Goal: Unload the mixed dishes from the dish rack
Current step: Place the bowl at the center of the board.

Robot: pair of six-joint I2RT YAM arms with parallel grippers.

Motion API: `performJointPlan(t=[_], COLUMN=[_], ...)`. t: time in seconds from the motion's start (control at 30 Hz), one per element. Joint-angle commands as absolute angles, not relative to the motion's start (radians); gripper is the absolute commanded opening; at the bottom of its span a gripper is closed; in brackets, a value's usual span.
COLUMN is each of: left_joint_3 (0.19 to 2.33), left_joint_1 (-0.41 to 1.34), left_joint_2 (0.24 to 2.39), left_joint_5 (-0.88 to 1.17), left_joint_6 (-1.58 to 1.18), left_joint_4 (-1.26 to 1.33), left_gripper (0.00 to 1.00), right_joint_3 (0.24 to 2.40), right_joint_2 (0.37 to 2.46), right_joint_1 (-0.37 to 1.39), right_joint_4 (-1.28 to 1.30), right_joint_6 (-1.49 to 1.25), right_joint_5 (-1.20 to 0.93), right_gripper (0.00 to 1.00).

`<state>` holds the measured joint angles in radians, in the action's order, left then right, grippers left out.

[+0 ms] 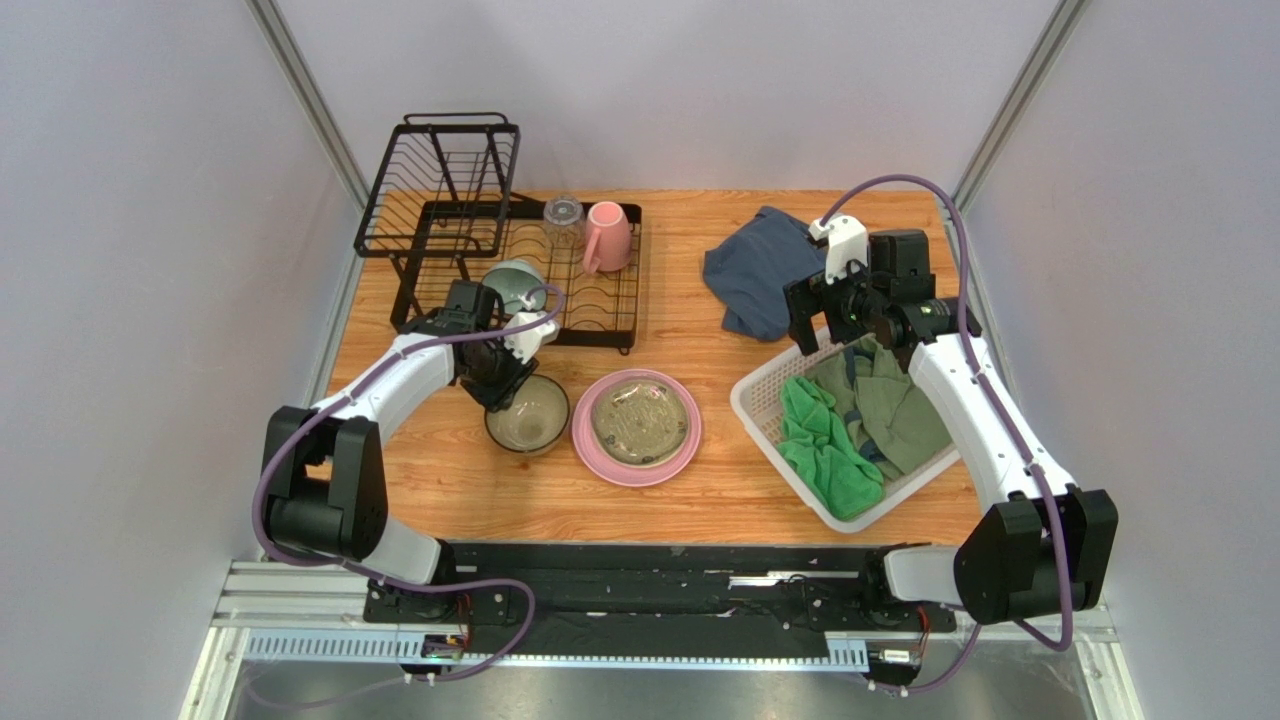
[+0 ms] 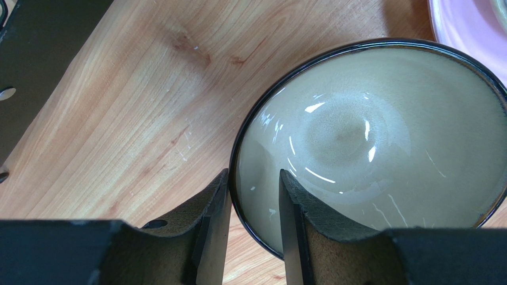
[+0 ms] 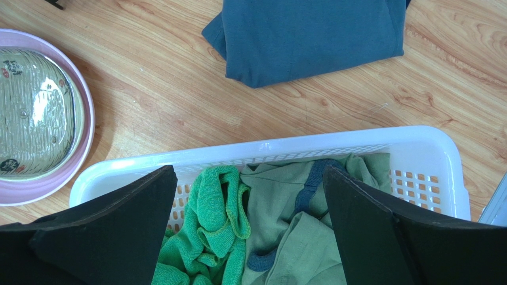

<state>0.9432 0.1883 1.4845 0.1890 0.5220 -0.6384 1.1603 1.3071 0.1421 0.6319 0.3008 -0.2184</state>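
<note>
The tan-olive bowl (image 1: 526, 416) (image 2: 357, 136) stands upright on the table in front of the dish rack (image 1: 594, 311). My left gripper (image 1: 504, 393) (image 2: 254, 178) straddles its back-left rim, one finger outside and one inside, open with a gap to the inner finger. To the bowl's right the cream plate (image 1: 639, 417) (image 3: 36, 113) lies on the pink plate (image 1: 589, 450) (image 3: 89, 119). A teal bowl (image 1: 519, 282), a pink mug (image 1: 607, 236) and a glass tumbler (image 1: 564, 219) are in the rack. My right gripper (image 1: 812, 323) (image 3: 249, 172) hangs open and empty over the white basket.
A white lattice basket (image 1: 759, 405) (image 3: 268, 148) with green clothes sits at the right. A folded blue cloth (image 1: 759, 270) (image 3: 309, 35) lies behind it. The rack's raised wire section (image 1: 436, 188) stands at the back left.
</note>
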Motion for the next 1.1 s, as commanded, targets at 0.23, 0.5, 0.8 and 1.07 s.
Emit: performJointPlan(t=[0.23,0.5,0.8,1.07], left_joint_3=[0.893,0.914,0.983,1.032], left_joint_1=[0.186,0.186,0.186,0.186], left_joint_2=[1.370,1.330,1.246,1.157], left_joint_5=[0.192,0.196,0.172,0.187], left_joint_6=[0.522,0.517,0.538,0.563], left_joint_4=[-0.669,-0.692,-0.719,-0.716], left_gripper=[0.43,0.51,0.59,0.75], right_joint_3=[1.200,1.200,1.200,1.197], right_joint_2=[1.304,1.302,1.302,1.299], right_joint_1=[0.149,0.150,0.150,0.158], right_joint_4=[0.609,0.611,0.611,0.600], right_joint_6=[0.316,0.316,0.316,0.307], right_joint_5=[-0.216,-0.215,-0.215,-0.225], right_gripper=[0.99,0.99,0.99,0.99])
